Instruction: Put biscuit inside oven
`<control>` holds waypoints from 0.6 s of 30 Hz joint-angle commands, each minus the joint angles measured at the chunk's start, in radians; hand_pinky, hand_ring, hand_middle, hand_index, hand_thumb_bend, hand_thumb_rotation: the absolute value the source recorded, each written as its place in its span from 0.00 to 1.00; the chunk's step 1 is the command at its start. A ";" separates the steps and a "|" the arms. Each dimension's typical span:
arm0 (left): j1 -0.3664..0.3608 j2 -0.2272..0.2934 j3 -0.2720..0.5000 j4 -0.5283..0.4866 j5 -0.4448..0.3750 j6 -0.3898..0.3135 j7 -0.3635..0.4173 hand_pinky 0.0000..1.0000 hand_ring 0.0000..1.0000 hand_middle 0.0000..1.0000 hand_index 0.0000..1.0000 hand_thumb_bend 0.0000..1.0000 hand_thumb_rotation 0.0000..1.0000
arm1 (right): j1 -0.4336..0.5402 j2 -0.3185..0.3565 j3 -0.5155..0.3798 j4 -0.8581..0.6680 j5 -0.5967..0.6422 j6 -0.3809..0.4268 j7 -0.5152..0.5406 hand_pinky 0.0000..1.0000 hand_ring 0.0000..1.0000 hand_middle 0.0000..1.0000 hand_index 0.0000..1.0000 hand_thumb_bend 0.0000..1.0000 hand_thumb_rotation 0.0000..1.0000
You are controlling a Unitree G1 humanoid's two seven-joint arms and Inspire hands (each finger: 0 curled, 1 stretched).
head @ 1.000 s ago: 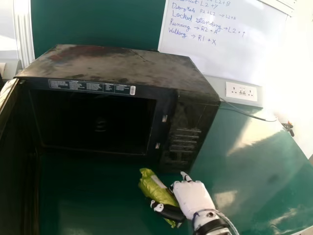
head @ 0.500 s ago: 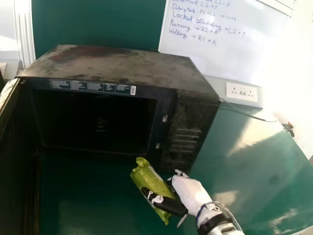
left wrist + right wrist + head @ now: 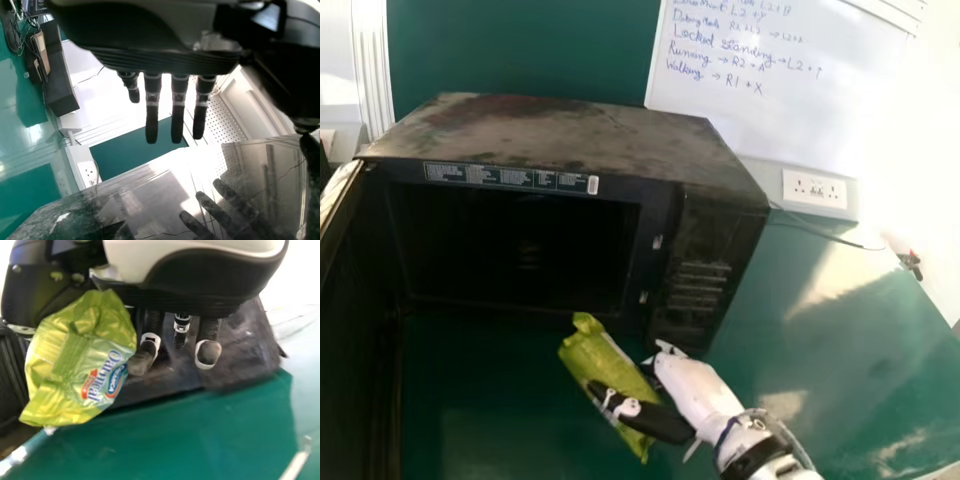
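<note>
1. Green biscuit packet [image 3: 592, 362], outside the microwave oven [image 3: 570, 135], in front of its opening over the green tabletop [image 3: 500, 410]; whether it touches the tabletop, I cannot tell.
2. The packet slants, its far end pointing towards the oven and its near end towards the bottom edge of the head view.
3. The right hand [image 3: 698, 388] grips it between thumb and bent fingers, the dark thumb lying across the wrapper.
4. The left hand [image 3: 151, 112], in the left wrist view, has its fingers straight and is above a glossy surface [image 3: 145, 200] that mirrors them.
5. The oven door [image 3: 342, 290] stands open at the left of the dark cavity [image 3: 520, 250].
6. Behind are a whiteboard [image 3: 780, 110] with handwriting and a socket panel [image 3: 814, 188].
</note>
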 commanded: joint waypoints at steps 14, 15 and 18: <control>-0.016 0.016 -0.003 0.012 -0.001 -0.019 -0.007 0.64 0.74 0.80 0.80 0.93 0.61 | -0.030 0.065 0.111 -0.060 -0.002 0.001 -0.020 0.00 0.00 0.00 0.08 0.60 0.00; -0.014 0.015 -0.004 0.010 -0.005 -0.016 -0.007 0.64 0.74 0.80 0.80 0.93 0.61 | -0.038 0.071 0.117 -0.058 -0.003 0.004 -0.019 0.00 0.00 0.00 0.08 0.60 0.00; -0.012 0.011 -0.003 0.003 0.002 -0.010 -0.003 0.63 0.74 0.79 0.80 0.94 0.60 | -0.063 0.087 0.133 -0.045 -0.009 0.010 -0.024 0.00 0.00 0.00 0.08 0.60 0.00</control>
